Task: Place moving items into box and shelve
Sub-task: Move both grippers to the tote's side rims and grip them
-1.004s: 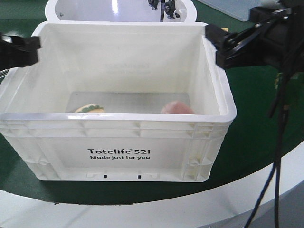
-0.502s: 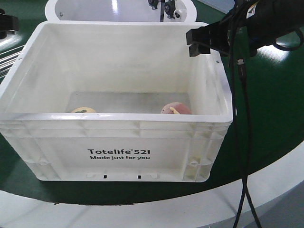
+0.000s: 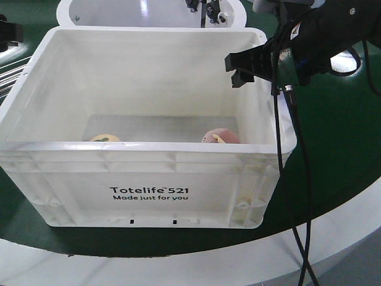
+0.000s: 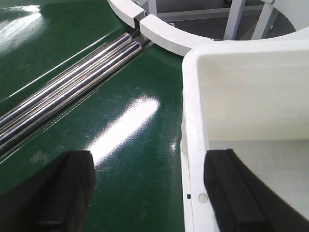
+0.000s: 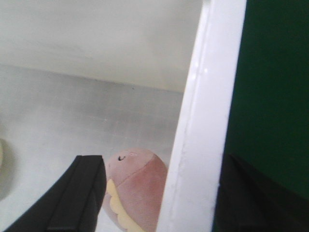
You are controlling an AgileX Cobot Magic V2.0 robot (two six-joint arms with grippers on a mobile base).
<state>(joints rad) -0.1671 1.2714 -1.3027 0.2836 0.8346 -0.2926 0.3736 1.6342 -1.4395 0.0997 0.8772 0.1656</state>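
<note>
The left wrist view shows the left gripper (image 4: 149,193), its fingers spread wide astride the box (image 3: 59,179) wall, one over the glossy green worktop (image 4: 159,72) and one inside. On the smooth white floor the pale yellow ball (image 3: 105,138) lies at 7 o'clock and the plush pink ball (image 3: 221,136) at 5. The right gripper (image 5: 164,198), fingers apart, straddles the right rim, slightly further left than half a second ago.

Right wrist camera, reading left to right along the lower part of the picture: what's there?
Dark pincer finger → pinkish-brown ball → white box wall → other pincer finger, outside the box over the green table.
</note>
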